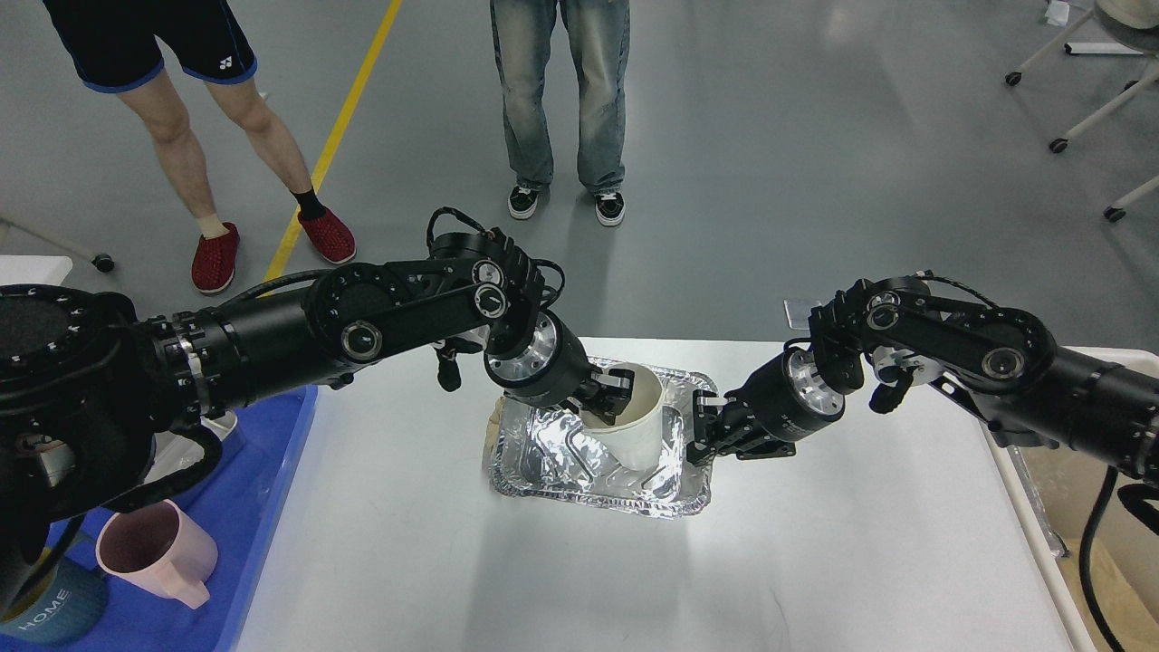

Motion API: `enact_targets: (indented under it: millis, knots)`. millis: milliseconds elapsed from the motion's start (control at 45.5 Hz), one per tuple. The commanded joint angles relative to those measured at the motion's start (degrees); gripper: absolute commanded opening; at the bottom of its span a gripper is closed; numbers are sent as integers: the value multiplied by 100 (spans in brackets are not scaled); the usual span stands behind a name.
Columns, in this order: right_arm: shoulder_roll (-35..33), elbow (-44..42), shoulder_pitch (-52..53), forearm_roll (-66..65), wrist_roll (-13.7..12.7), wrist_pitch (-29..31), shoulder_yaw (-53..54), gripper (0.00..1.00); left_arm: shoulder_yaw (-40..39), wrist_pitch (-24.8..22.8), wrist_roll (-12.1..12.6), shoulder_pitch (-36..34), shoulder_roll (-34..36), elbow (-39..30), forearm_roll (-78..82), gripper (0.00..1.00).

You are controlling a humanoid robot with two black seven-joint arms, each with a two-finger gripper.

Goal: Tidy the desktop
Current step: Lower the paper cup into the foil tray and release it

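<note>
On the white desktop (pixel 579 580) lies a crinkled foil tray (pixel 593 471). A white paper cup (pixel 634 421) stands upright inside it. My left gripper (pixel 605 401) is shut on the cup's near rim, one finger inside the cup. My right gripper (pixel 704 433) is shut on the foil tray's right rim. A bit of brown paper (pixel 493 433) peeks out at the tray's left side.
A blue tray (pixel 244 534) at the left holds a pink mug (pixel 158 552) and a teal mug (pixel 45 611). Two people stand beyond the far edge. A beige bin (pixel 1068 498) sits off the right edge of the desktop.
</note>
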Motion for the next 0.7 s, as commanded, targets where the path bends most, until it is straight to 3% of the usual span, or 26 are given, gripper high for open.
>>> enact_targets:
  millis: [0, 88, 220, 527, 681]
  knots:
    - [8, -6, -6, 0, 0, 0, 0, 0, -84, -16, -7, -22, 45, -8, -34, 57]
    - [8, 3, -15, 0, 0, 0, 0, 0, -119, -7, -7, -75, 45, -17, -96, 73]
    - [8, 3, -23, 0, 0, 0, 0, 0, -470, -24, -16, -259, 63, -8, -114, 81]
    - [8, 3, -50, 0, 0, 0, 0, 0, -1253, -33, -77, -707, 273, -34, -114, 88]
    - [-1, 3, -50, 0, 0, 0, 0, 0, -1446, -103, -77, -752, 852, -289, -131, 93]
